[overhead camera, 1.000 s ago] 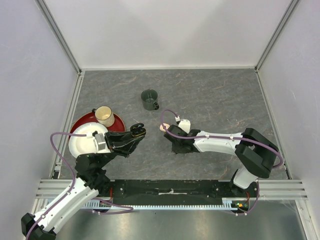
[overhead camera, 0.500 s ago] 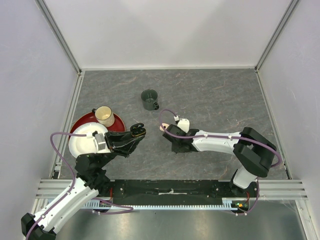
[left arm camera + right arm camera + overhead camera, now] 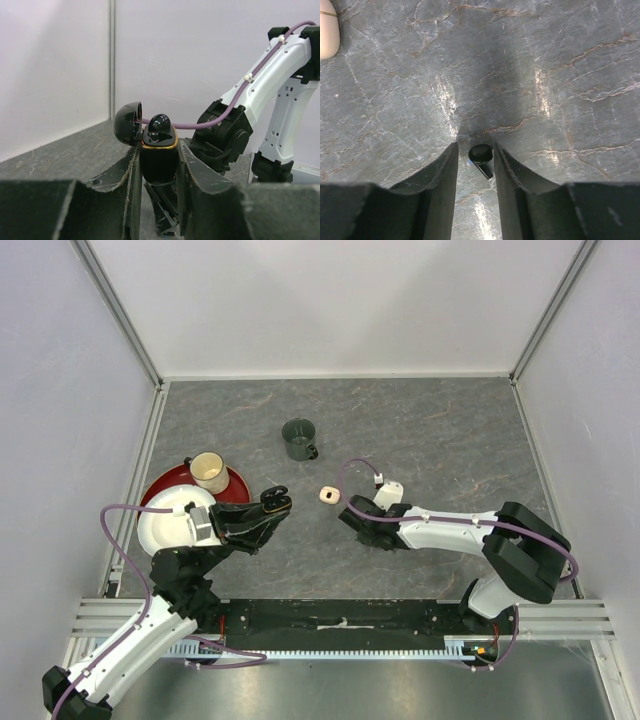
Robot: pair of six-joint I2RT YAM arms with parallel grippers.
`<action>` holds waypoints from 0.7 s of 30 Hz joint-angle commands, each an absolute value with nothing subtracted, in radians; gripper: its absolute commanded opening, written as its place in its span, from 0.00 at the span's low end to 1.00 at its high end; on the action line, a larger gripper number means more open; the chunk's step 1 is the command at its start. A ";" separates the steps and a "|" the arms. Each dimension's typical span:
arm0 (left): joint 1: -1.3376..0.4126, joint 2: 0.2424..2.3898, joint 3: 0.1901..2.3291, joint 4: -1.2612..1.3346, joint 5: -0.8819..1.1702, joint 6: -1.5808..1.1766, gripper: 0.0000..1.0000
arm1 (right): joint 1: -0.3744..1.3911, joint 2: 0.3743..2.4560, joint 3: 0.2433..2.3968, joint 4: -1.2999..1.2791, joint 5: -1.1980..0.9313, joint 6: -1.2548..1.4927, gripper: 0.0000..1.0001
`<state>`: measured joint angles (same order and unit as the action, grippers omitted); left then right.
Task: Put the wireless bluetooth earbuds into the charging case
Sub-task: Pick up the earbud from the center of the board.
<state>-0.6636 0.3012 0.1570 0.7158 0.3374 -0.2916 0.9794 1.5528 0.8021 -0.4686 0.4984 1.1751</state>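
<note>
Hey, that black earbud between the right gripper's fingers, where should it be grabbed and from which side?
Grip the black earbud by its round head, straight down from above with the right gripper. It seems to lie flat on the table, thin stem angled aside, so the head likely gives the fingers the widest hold.

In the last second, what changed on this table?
The right fingers pulled back rightward, away from the cream case, which lies clear of them; a black earbud sits between them. The left fingers, the open black case they clamp and the green mug stayed put.
</note>
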 commanded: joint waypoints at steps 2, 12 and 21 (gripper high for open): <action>-0.666 0.296 0.167 0.744 0.318 -0.284 0.02 | 0.979 1.554 0.827 -0.497 0.515 1.140 0.46; -0.666 0.304 0.167 0.742 0.314 -0.287 0.02 | 0.971 1.519 0.857 -0.486 0.479 0.827 0.54; -0.666 0.308 0.167 0.744 0.316 -0.295 0.02 | 0.957 1.549 0.858 -0.468 0.387 0.787 0.52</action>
<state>-0.6636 0.3084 0.1570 0.7128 0.3374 -0.2924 0.9634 1.5509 0.8261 -0.4828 0.4156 0.8131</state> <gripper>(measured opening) 0.340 0.527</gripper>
